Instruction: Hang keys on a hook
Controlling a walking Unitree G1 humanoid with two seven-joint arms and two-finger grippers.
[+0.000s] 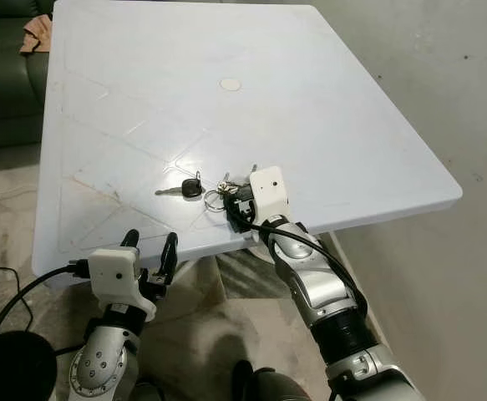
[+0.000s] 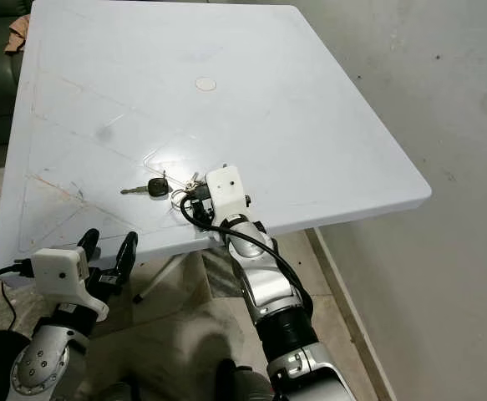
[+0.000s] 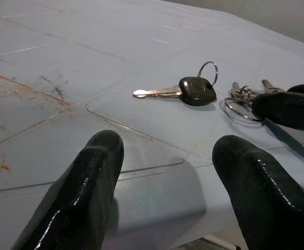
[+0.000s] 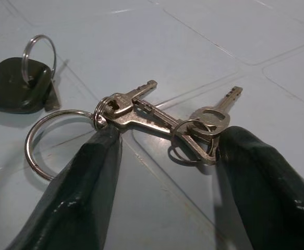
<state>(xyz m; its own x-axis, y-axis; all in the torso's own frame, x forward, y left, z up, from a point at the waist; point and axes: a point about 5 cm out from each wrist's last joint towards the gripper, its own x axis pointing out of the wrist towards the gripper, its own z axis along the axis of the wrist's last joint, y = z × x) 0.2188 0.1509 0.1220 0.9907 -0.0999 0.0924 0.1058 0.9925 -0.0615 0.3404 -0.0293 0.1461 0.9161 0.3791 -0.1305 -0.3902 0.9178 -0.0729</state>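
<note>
- The left gripper [image 1: 149, 245] hung just off the near edge of the white table [image 1: 327, 109], on the near left, its two black fingers [image 3: 84, 192] spread apart with nothing between them.
- The right gripper [image 4: 165, 156] reached over the near edge, right of the left one, and rested low on the tabletop with its fingers open on either side of a bunch of silver keys [image 4: 162, 117].
- One finger touched the big key ring [image 4: 50, 138]; the other lay against the keys at the bunch's other end. They were not closed on the bunch.
- Just left of the bunch lay a single black-headed key [image 1: 189, 188], flat, blade pointing left, with a small ring [image 3: 207, 73] on its head.
- Farther off, near the table's middle, sat a round white cap [image 1: 230, 83].
- At the far left, beyond the table, stood a dark green sofa [image 1: 5, 75] with a cloth [image 1: 34, 38] on it.
</note>
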